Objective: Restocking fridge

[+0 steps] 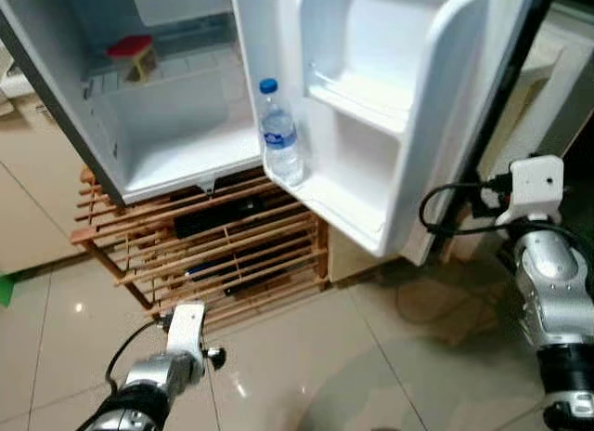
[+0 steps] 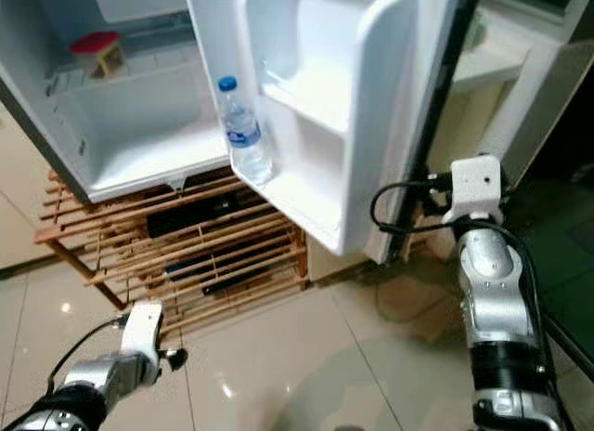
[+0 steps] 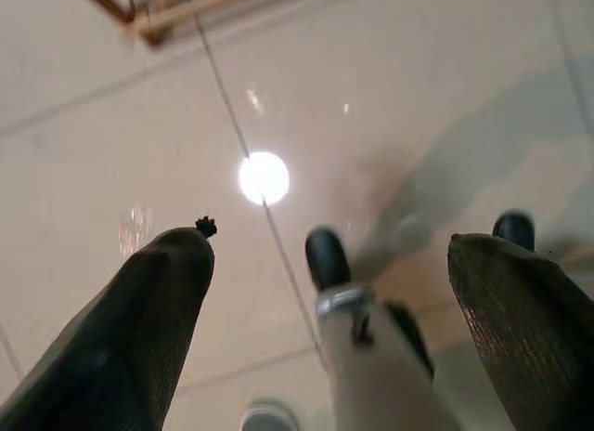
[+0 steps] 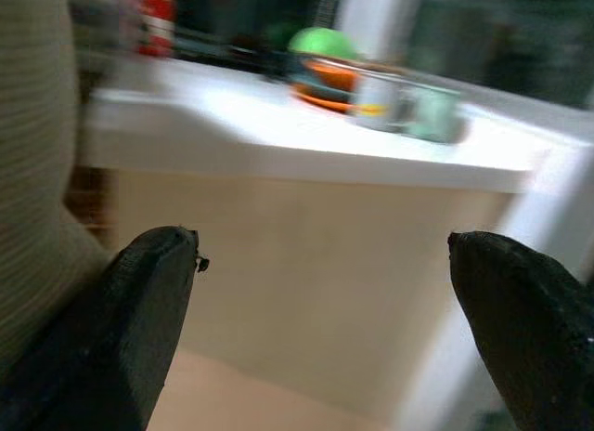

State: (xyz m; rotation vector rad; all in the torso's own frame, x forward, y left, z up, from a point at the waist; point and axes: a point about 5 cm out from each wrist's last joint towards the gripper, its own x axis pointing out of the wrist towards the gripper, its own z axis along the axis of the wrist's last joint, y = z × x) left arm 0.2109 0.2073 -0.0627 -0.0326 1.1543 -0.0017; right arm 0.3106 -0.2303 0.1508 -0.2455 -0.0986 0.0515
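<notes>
A small white fridge stands open on a wooden slatted rack. One clear water bottle with a blue cap stands upright in the lowest shelf of the open door. A red-topped item sits on the wire shelf inside. My left arm hangs low in front of the rack; its gripper is open over the floor tiles and holds nothing. My right arm is beside the door's edge. The right gripper is open and empty, facing a white counter.
The counter carries a green and orange object and a grey mug. Dark items lie under the rack's slats. Glossy beige floor tiles spread before the fridge. The open door juts out toward my right arm.
</notes>
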